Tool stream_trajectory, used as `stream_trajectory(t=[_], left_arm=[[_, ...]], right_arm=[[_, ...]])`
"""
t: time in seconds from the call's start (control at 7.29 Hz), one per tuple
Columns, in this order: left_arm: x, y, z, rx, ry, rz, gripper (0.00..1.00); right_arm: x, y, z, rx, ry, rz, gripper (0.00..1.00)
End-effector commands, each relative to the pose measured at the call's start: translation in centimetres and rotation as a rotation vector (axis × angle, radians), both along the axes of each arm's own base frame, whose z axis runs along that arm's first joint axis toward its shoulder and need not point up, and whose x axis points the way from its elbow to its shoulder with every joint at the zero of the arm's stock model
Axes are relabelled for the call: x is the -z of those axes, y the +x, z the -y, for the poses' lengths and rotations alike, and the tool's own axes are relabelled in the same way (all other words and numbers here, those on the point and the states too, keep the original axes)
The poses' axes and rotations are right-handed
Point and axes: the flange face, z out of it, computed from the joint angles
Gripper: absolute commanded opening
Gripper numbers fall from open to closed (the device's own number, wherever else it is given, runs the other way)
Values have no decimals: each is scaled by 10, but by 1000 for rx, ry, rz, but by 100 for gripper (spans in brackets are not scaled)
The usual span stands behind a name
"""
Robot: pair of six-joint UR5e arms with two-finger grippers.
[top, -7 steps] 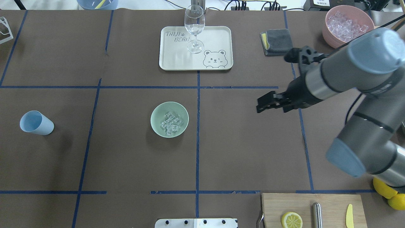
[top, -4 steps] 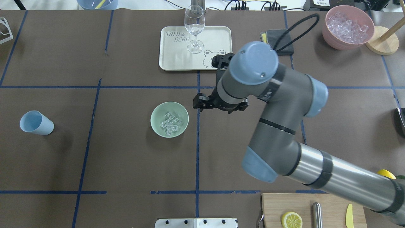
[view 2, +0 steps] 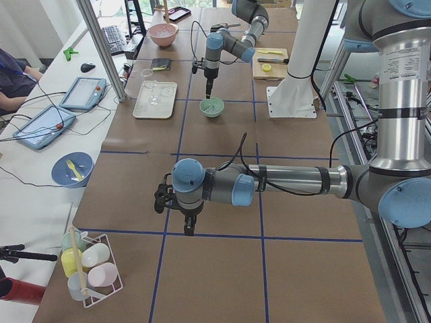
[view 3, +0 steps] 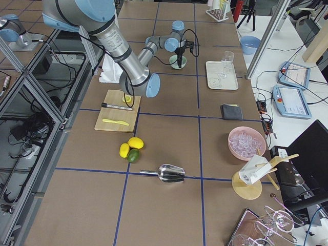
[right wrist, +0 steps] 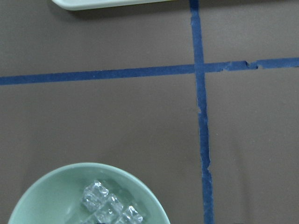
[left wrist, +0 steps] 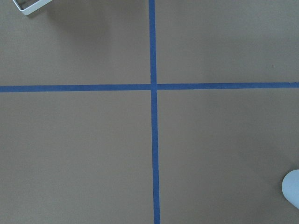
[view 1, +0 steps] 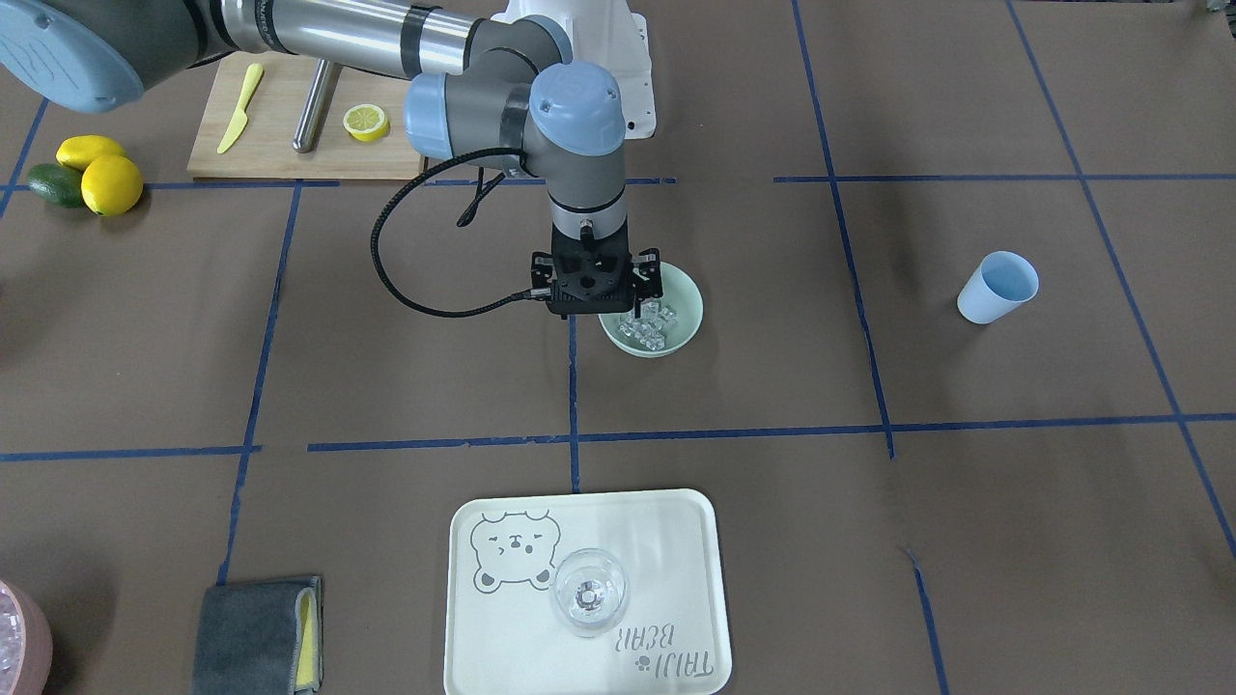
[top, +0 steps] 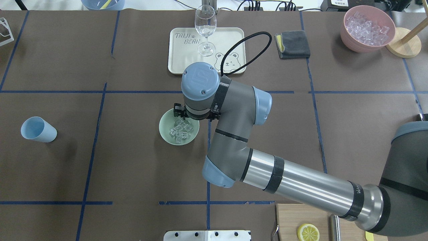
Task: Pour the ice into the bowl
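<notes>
Centre of the overhead frame: the round mint-green bowl [top: 165, 131] sits on the brown table [top: 133, 167], a small heap of clear, glassy ice [top: 180, 132] pooled in its bottom. Your right gripper [view 1: 597, 290] hangs straight down over the bowl's upper-right rim, so the bowl lies just below it, toward lower left. Its jaws are hidden, so you cannot tell their spread. The left gripper [view 2: 190, 225], well apart, is equally unreadable
</notes>
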Motion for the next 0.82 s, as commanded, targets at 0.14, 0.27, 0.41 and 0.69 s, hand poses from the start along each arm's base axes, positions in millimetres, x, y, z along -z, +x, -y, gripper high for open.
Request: stream_trajectory(t=[0.14, 0.27, 0.41, 0.69], left_arm=[[-1, 0, -1, 0, -3, 0, 100], [0, 0, -1, 0, -1, 0, 100], [-1, 0, -1, 0, -3, 0, 100], [-1, 0, -1, 0, -4, 0, 100]], right_arm=[[-8, -12, -5, 14, -7, -9, 28], [-11, -13, -7, 29, -20, -12, 11], [-11, -12, -9, 47, -34, -8, 0], [5, 9, -1, 39, -13, 33, 0]])
